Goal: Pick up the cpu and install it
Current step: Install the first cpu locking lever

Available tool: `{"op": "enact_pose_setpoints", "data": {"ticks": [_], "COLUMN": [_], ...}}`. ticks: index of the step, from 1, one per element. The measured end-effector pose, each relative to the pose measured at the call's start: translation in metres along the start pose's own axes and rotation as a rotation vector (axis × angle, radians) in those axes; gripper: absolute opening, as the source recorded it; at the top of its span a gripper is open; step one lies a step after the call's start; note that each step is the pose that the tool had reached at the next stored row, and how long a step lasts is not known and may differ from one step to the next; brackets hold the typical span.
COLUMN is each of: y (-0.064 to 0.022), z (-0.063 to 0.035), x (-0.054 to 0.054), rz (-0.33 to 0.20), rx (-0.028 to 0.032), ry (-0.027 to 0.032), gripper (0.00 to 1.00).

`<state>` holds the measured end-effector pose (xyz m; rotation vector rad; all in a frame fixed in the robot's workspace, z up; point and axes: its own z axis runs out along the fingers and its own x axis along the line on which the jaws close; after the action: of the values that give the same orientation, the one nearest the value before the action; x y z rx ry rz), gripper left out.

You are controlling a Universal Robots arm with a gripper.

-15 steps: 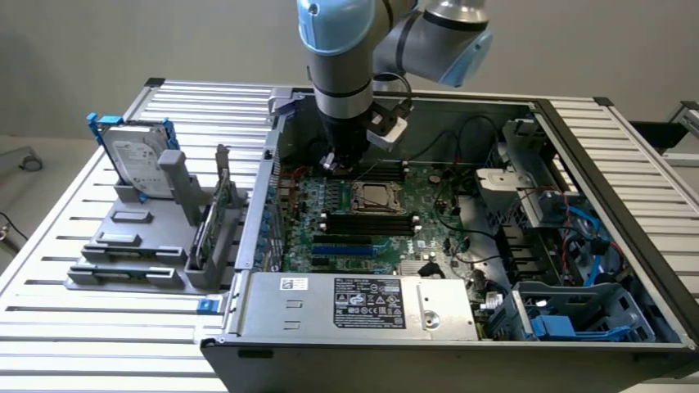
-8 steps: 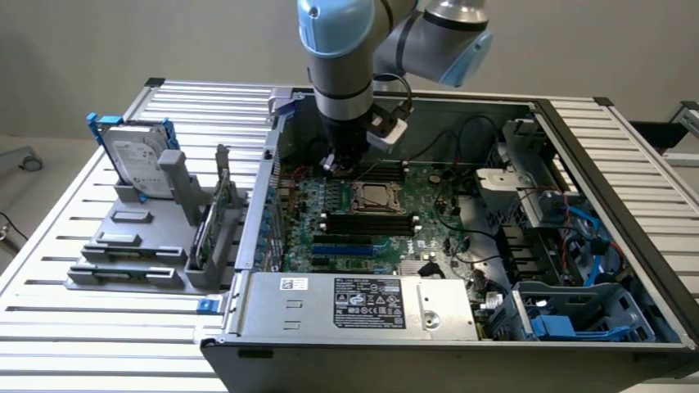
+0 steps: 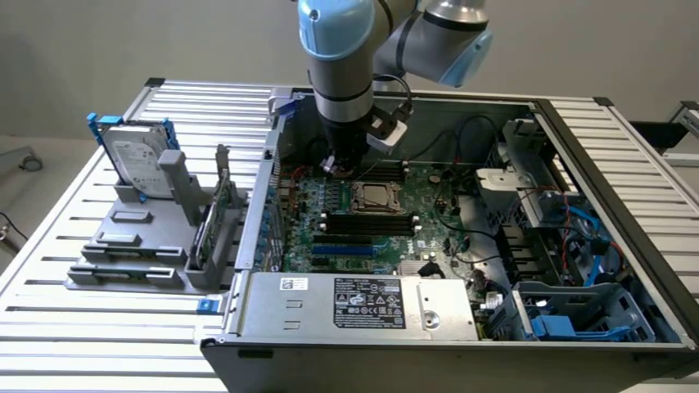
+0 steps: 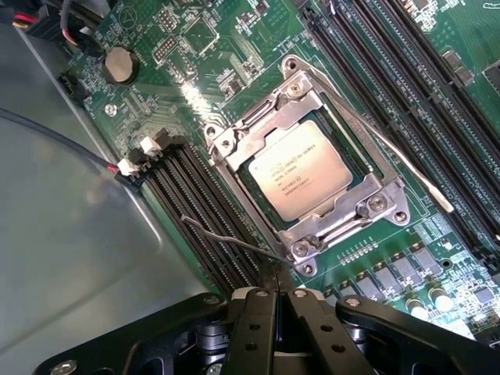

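The cpu (image 4: 301, 169), a small silvery square chip with printed text, lies flat in its socket on the green motherboard (image 4: 195, 47), framed by the metal retention bracket (image 4: 344, 223). In the exterior view the cpu (image 3: 377, 196) sits mid-board inside the open computer case. My gripper (image 4: 276, 293) is shut with its black fingers pressed together and nothing visible between them. It hovers just beside the socket's corner, close to the base of a thin wire lever (image 4: 226, 238). A second, longer lever (image 4: 391, 148) runs along the socket's other side. The gripper (image 3: 336, 169) hangs low over the board.
Long black memory slots (image 4: 195, 211) flank the socket on both sides. The case's grey wall (image 4: 62, 234) is close by. A silver hard drive (image 3: 137, 155) stands on a grey rack at the exterior view's left. The power supply (image 3: 361, 303) lies in front; cables and a blue cage (image 3: 568, 315) fill the right.
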<state>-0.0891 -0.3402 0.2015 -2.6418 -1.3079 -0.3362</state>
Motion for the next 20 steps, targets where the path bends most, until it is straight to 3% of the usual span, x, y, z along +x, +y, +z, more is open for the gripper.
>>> {"op": "enact_pose_setpoints", "data": {"ticks": [5, 20], "y": [0.0018, 0.0075], "z": [0.0019, 0.0048], "x": [0.0007, 0.0051], "rz": [0.000, 0.003], "rx": [-0.0022, -0.0039], "ry": [-0.0029, -0.0039], "gripper": [0.11, 0.11]}}
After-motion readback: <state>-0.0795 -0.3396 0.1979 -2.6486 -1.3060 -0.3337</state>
